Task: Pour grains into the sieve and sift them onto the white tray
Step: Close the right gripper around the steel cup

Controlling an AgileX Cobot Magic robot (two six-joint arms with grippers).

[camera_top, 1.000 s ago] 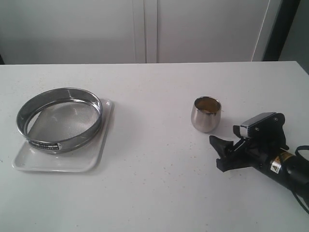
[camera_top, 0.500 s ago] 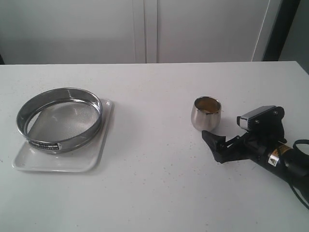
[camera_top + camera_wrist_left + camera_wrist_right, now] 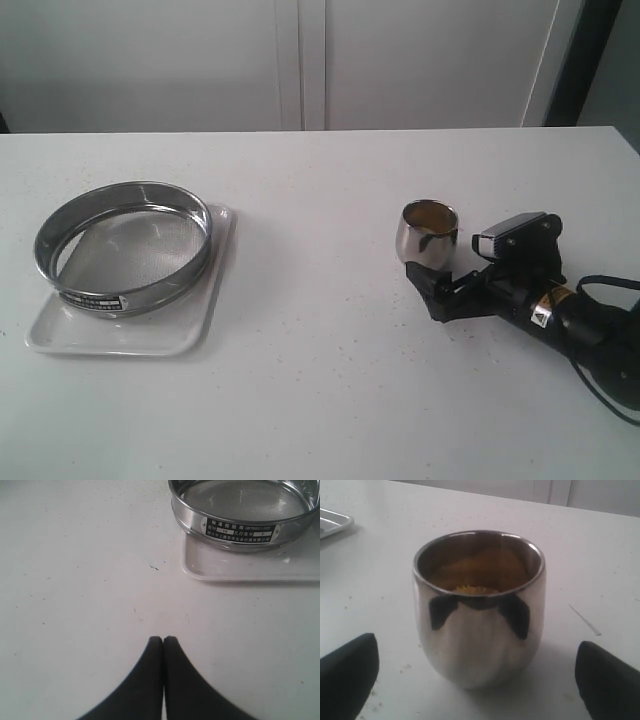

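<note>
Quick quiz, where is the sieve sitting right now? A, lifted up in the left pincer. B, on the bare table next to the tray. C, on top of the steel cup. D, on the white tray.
D: the sieve rests on the white tray, whose rim shows under it, while the left pincer is shut and apart from it.

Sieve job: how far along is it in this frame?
Set up: the sieve sits on the white tray, its mesh bare. In hand: the right gripper is open at the steel cup, fingers spread either side without gripping; yellow grains lie inside the cup. The left gripper is shut above the table near the tray. Left: grasp, pour, sift.
</note>
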